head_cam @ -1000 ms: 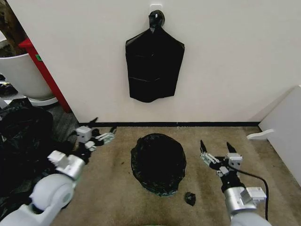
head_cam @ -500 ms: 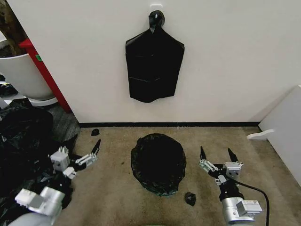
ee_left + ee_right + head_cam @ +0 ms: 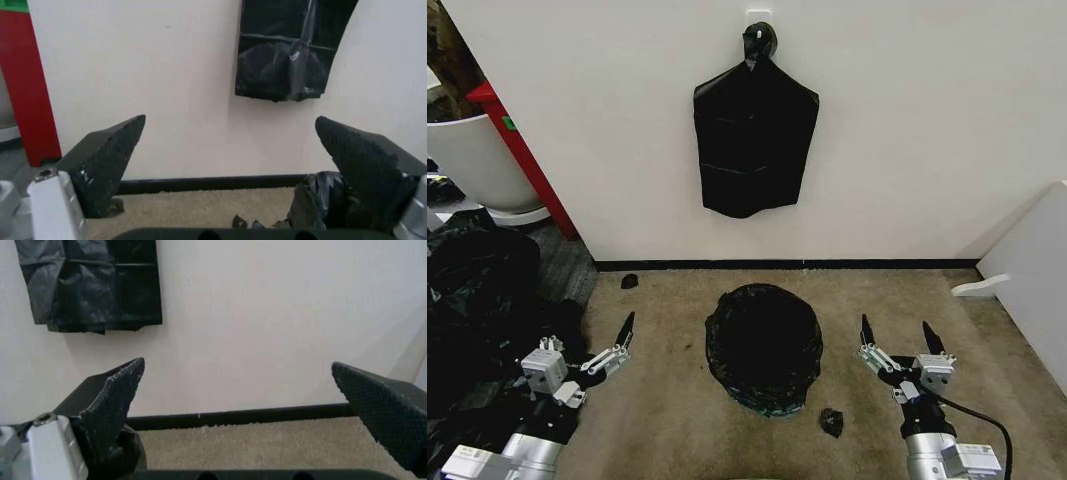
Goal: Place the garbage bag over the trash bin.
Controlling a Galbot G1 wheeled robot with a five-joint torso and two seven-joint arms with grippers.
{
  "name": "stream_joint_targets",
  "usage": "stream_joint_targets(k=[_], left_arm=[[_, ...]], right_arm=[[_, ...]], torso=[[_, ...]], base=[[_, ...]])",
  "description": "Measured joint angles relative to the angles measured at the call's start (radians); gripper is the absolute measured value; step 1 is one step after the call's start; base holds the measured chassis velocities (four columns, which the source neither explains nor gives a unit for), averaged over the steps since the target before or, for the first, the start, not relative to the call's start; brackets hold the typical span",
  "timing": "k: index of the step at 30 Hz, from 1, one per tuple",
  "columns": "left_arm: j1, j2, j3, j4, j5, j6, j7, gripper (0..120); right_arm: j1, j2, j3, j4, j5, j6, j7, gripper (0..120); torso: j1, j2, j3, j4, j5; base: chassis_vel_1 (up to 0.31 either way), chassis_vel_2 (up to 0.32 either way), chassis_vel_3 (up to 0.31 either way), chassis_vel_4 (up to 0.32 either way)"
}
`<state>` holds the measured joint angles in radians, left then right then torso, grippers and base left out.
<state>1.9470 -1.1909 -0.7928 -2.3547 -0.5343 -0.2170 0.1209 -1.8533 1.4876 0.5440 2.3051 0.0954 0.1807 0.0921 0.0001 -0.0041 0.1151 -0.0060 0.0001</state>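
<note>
White wall (image 3: 907,130) at 12, flat black bundle (image 3: 755,130) hanging on it. Tan carpet (image 3: 677,420) below. Black plastic heap (image 3: 477,300) at 9. Bag (image 3: 764,345) covers the bin, centre. Left gripper (image 3: 605,350) at 7, right gripper (image 3: 902,345) at 5, both spread, empty.

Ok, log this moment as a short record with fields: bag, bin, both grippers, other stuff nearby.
bag: black garbage bag draped over the bin on the carpet, in front of the wall
bin: covered by the bag; its own surface cannot be made out
left gripper: open, empty, raised on the bag's left side, apart from it
right gripper: open, empty, raised on the bag's right side, apart from it
wall: flat black bag bundle hanging from a hook
floor: small black scrap near the bag; bulky black plastic at far left
</note>
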Motion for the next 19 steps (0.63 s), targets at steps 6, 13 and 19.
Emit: stream_joint_targets(k=[6,13,19], left_arm=[[-0.001,0.001,0.002,0.000,0.000,0.002,0.000,100],[-0.003,0.002,0.002,0.000,0.000,0.003,0.000,100],[-0.004,0.003,0.003,0.001,-0.001,0.004,0.000,100]], right_arm=[[0.000,0.000,-0.001,0.000,0.000,0.000,0.000,100],[0.000,-0.001,-0.001,0.001,0.001,0.000,0.000,100],[0.001,-0.001,-0.002,0.001,0.001,0.000,0.001,100]], torso=[[0.000,0.000,0.000,0.0000,0.0000],[0.000,0.000,0.000,0.0000,0.0000],[0.000,0.000,0.000,0.0000,0.0000]], base=[[0.000,0.000,0.000,0.000],[0.000,0.000,0.000,0.000],[0.000,0.000,0.000,0.000]])
